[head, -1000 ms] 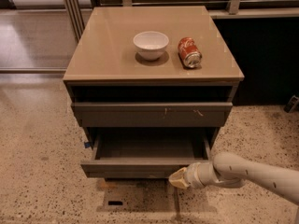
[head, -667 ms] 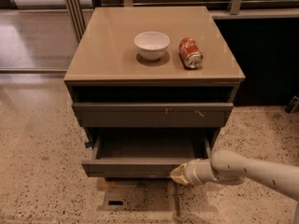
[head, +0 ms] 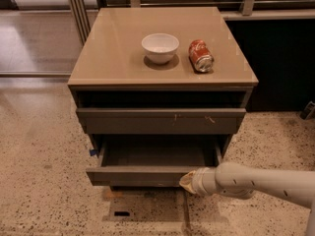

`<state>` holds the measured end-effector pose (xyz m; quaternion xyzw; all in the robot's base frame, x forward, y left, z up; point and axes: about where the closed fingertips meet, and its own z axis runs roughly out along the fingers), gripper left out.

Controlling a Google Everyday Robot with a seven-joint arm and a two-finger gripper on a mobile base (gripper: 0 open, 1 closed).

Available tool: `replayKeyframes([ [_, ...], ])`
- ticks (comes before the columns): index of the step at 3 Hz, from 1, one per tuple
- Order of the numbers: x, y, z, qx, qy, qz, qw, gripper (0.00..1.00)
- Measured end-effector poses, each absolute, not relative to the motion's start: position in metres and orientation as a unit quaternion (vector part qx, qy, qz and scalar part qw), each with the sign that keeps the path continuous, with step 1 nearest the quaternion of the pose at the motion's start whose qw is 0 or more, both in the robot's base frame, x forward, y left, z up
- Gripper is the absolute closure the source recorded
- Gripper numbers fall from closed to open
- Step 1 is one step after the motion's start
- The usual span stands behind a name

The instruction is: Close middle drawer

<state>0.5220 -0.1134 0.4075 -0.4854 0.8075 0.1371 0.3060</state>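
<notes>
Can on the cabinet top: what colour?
The can is red with white, clearest in the camera view; the gripper sits at the middle drawer's front edge.

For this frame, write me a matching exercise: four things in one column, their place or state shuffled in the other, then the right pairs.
Things:
1. bowl
2. can
3. middle drawer
4. gripper

Place or state:
A. lying on its side on the cabinet top
B. pulled out
C. at the right end of the open drawer's front
D. upright, white, beside the can

Pairs: 1-D, 2-A, 3-B, 4-C.
</notes>
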Motion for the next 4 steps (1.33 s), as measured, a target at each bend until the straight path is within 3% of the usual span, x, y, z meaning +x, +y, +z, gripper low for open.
replayKeyframes([
  [4, 0.602, -0.135, 0.403, -0.501, 0.791, 0.098, 0.337, 1.0],
])
